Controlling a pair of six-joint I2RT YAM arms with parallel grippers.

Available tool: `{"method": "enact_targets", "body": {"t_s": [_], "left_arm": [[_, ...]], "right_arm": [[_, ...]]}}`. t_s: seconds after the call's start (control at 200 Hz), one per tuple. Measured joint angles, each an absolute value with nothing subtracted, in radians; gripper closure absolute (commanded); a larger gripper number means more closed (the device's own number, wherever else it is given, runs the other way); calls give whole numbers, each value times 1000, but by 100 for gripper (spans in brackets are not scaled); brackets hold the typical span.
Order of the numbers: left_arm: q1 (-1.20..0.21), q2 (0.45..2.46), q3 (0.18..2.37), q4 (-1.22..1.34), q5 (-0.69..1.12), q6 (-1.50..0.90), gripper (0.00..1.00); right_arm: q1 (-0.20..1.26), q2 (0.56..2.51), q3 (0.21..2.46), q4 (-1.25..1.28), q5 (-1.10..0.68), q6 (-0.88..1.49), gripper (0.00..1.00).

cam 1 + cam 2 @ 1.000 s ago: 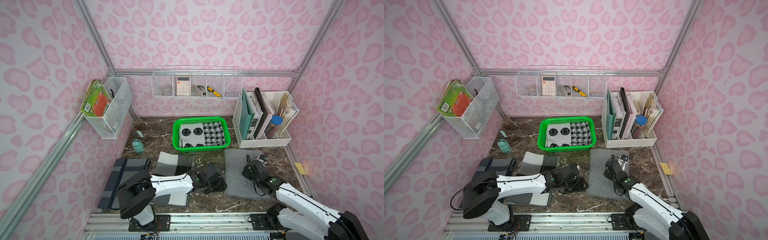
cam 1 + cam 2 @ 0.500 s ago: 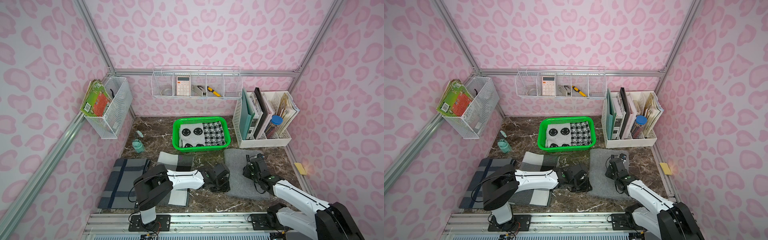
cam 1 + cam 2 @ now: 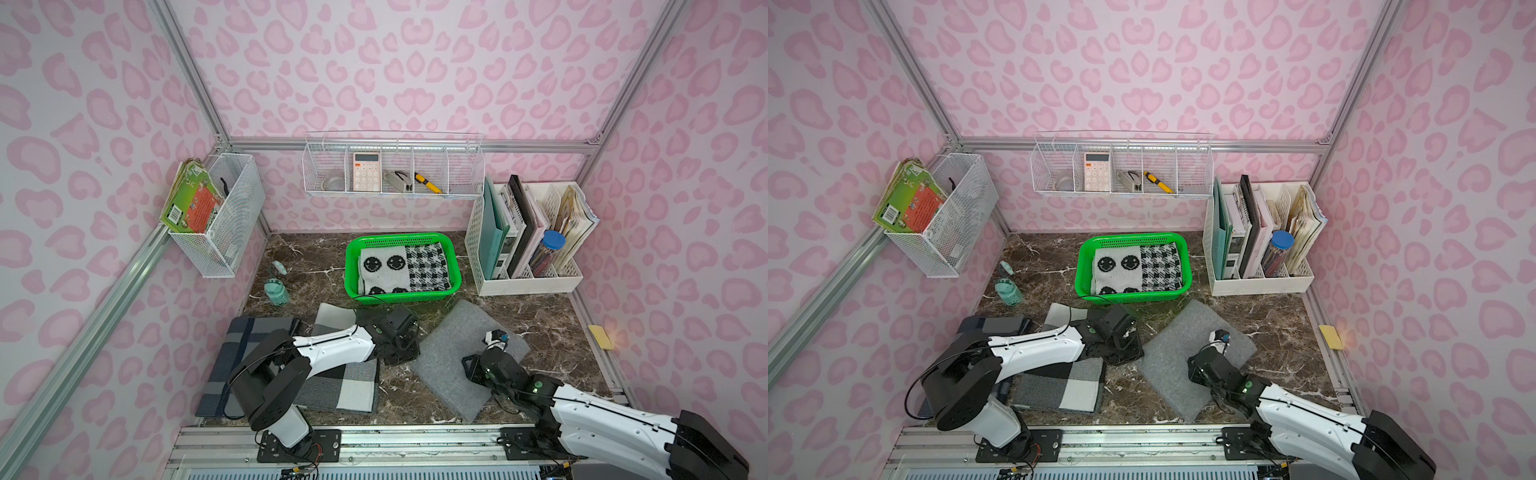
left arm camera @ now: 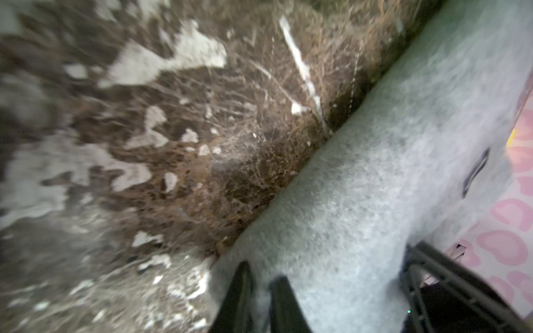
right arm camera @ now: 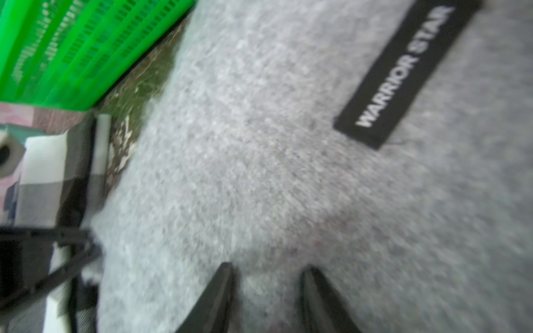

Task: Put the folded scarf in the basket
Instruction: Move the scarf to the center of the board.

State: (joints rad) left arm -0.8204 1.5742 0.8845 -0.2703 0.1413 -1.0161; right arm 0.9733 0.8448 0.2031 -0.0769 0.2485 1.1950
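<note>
Marble tabletop (image 3: 540,316), green basket (image 3: 455,274) holding two patterned scarves (image 3: 405,268), both grippers seemingly pinching grey scarf (image 3: 453,353).

The folded grey scarf (image 5: 288,144) is showing a fuzzy, matt woollen nap, with a smooth black woven label (image 5: 403,72) sewn on. The bright green perforated plastic basket (image 3: 453,266) is gleaming glossy. The dark brown marble-look table (image 3: 540,316) is looking polished, white-veined.

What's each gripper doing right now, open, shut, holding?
Left gripper: narrow gap, pinching the grey scarf's edge.
Right gripper: jaws apart, tips on the grey scarf; grip cannot be told.
</note>
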Motion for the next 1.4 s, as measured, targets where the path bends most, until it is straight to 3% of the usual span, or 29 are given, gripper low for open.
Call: {"method": "enact_targets", "body": {"t_s": [0.075,0.25,0.545,0.756,1.026,1.401], "left_arm": [[-815,1527,885,-309,93,-1007,42],[-820,1437,827,-342,44,-1005,41],[-963,1343,775,-320,26,-1098,39],[-1016,1285,669,-244,3,-1212,37],[-1070,1269,575,-152,-53,-1338,37],[-1073,1408,603,-56,-75,-1389,39]], "right_arm": [[1029,776,200,-118,270,1247,46],[1012,598,204,-175,352,1224,36],[603,491,237,-152,246,968,33],[423,645,254,-69,33,838,32],[412,979,329,43,-111,727,46],[413,1258,409,121,-176,680,52]]}}
